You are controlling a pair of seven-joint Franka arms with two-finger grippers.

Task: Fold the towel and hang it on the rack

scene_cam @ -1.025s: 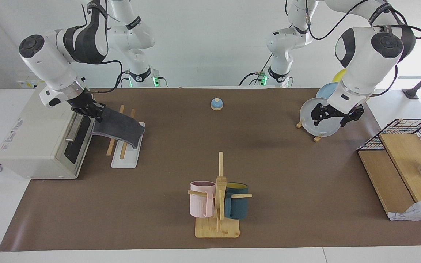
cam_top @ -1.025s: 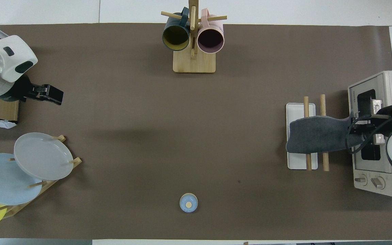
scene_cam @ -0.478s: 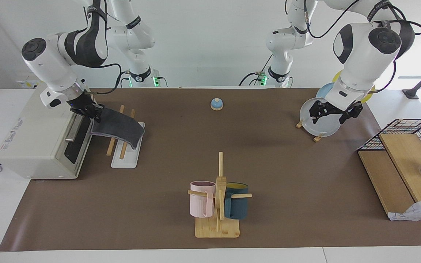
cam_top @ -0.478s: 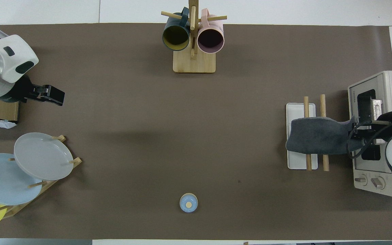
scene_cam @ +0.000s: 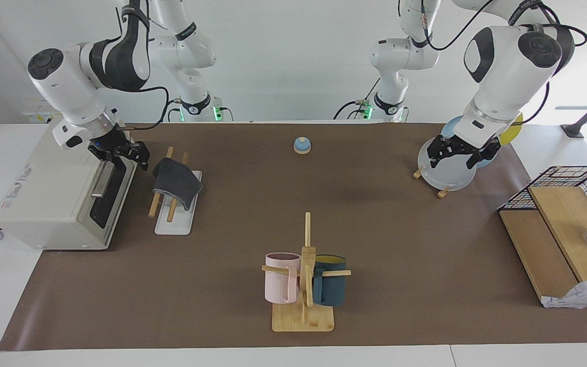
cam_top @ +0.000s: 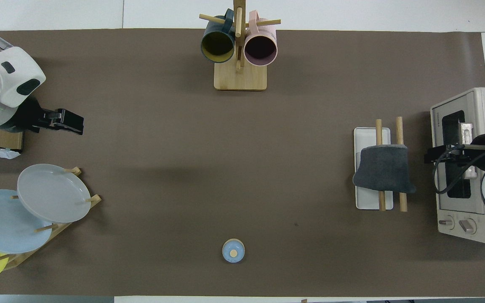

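Note:
The towel (scene_cam: 175,178), dark grey face out, hangs folded over both wooden rods of the rack (scene_cam: 173,223), which stands beside the toaster oven at the right arm's end of the table. From above, the towel (cam_top: 383,170) covers the middle of the rods and the rack's (cam_top: 366,139) white base shows at both ends. My right gripper (scene_cam: 123,156) is open and holds nothing; it is over the oven's front edge, apart from the towel, and shows there in the overhead view too (cam_top: 433,157). My left gripper (scene_cam: 457,157) hangs open over the table beside the plate stand, waiting (cam_top: 74,125).
A toaster oven (scene_cam: 44,193) stands right beside the rack. A mug tree (scene_cam: 303,285) with a pink and a teal mug is mid-table, farther from the robots. A small blue bell (scene_cam: 302,146) sits near the robots. Plates (scene_cam: 446,173) and a wire basket (scene_cam: 574,183) are at the left arm's end.
My right gripper has opened and let go of the towel, whose held end has dropped so it now drapes over both rods. The gripper drew back toward the oven. The left gripper shifted slightly.

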